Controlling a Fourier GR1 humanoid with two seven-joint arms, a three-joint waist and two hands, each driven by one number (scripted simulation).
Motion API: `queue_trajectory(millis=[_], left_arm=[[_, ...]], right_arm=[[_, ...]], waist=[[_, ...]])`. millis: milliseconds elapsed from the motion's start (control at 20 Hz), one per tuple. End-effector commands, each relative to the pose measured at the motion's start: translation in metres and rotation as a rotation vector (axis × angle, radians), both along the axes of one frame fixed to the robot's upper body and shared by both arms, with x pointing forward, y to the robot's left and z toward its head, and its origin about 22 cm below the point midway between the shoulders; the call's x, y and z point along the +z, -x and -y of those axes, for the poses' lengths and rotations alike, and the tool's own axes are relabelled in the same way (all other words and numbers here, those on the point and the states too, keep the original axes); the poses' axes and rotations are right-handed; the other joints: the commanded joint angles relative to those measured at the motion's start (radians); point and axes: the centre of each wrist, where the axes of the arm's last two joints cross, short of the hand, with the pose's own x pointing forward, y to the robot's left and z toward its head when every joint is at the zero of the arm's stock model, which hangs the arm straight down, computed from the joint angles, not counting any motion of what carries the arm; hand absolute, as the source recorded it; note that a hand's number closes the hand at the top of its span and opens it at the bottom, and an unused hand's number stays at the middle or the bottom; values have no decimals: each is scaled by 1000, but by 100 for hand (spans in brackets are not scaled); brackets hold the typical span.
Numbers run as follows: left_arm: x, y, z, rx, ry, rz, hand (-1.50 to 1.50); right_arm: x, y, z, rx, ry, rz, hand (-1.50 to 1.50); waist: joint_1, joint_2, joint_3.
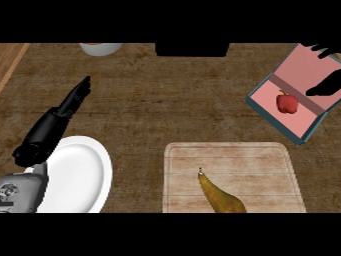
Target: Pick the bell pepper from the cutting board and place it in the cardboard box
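The right hand [334,80] is seen at the far right, fingers relaxed and holding nothing; the left hand [62,117] is extended straight. One red bell pepper [287,102] is seen inside one cardboard box [309,131], with one cutting board [233,157] nearer.

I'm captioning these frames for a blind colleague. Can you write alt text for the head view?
A red bell pepper lies inside a pink-lined box at the counter's right, with the right hand open just above it. The cutting board holds only a yellow-brown pear-like fruit; the left hand is open above a white plate.
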Motion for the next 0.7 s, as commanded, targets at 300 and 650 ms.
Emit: queue_trajectory(millis=[300, 650], left_arm=[[5, -2, -3, 2, 9, -8, 0], [16, -13, 7, -33, 3, 11, 0]], right_arm=[[9, 3, 30, -214, -867, 403, -150], [-2, 30, 82, -370, -933, 504, -150]], waist=[[-8, 0, 3], [17, 13, 2]])
